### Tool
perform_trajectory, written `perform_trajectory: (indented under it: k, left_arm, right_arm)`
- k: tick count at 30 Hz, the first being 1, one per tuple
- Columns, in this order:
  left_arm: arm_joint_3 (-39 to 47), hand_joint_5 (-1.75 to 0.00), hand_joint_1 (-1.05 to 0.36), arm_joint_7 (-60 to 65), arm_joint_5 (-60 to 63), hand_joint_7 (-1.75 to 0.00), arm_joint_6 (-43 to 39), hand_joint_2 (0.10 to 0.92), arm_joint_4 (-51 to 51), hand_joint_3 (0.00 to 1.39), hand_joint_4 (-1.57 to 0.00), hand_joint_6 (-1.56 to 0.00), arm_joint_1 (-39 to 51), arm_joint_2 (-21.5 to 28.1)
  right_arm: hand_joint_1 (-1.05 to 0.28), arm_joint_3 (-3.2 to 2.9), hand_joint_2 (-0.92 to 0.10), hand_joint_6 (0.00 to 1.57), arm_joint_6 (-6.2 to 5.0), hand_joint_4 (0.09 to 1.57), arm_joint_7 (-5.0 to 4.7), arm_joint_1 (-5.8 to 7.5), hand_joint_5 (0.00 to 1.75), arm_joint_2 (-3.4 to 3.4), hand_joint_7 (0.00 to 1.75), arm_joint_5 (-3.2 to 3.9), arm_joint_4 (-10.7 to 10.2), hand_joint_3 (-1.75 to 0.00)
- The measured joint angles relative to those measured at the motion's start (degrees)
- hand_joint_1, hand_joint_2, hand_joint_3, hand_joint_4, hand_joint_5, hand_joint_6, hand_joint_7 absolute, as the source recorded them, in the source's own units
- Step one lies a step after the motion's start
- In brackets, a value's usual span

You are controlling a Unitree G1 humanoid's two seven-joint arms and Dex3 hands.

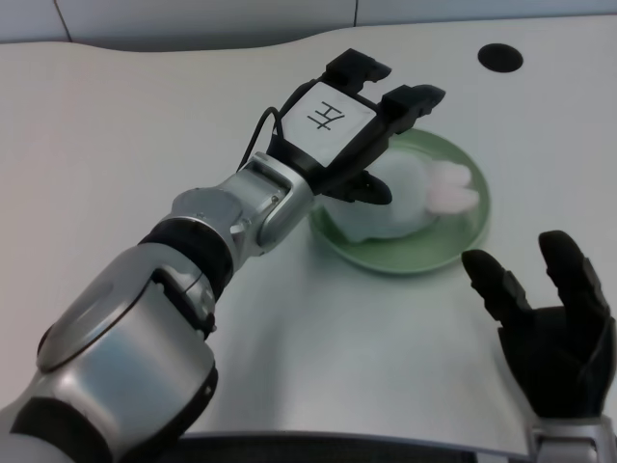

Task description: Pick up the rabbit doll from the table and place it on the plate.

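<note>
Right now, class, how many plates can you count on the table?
1. The green plate sits right of centre, the rabbit doll lying on it, beneath the left hand. No other shows.

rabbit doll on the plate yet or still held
On the plate: the rabbit doll lies inside the green plate, and the left hand above has spread fingers.
</note>
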Motion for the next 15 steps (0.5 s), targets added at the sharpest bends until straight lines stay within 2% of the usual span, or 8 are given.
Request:
perform_trajectory:
  k: [3,5,12,13,15]
  left_arm:
    - [0.5,-0.41,-0.8,-0.1,-0.5,-0.03,-0.6,0.907,0.0,0.01,-0.1,-0.35,0.5,0.1]
    - [2.3,-0.39,-0.85,-1.3,-2.7,-0.01,-2.6,0.918,-0.1,0.09,-0.1,-0.3,1.1,0.2]
    - [7.5,-0.37,-0.87,-6.7,-8.2,0.0,-5.5,0.921,-0.2,0.13,-0.1,-0.27,3.0,0.8]
    - [7.7,-0.36,-0.89,-6.8,-8.2,0.0,-5.5,0.921,-0.2,0.16,-0.09,-0.26,3.0,0.8]
    - [13.6,-0.32,-0.93,-14.0,-15.6,-0.01,-8.1,0.921,-0.8,0.32,-0.1,-0.23,4.2,0.3]
  right_arm:
    - [-0.8,0.19,-0.92,0.91,0.0,0.96,-0.23,0.08,0.01,0.01,0.01,-0.04,-0.2,-0.14]
    - [-0.79,0.26,-0.92,0.9,0.0,0.95,-0.2,0.07,0.01,0.02,0.0,0.0,-0.2,-0.14]
    - [-0.78,0.21,-0.92,0.9,0.31,0.94,0.61,0.04,0.0,0.02,0.0,0.13,0.4,-0.15]
    - [-0.78,0.2,-0.92,0.9,0.31,0.94,0.67,0.03,0.0,0.02,0.0,0.13,0.5,-0.15]
    - [-0.78,0.27,-0.92,0.9,0.3,0.95,0.66,-0.05,0.0,-0.09,0.0,0.05,0.6,-0.15]
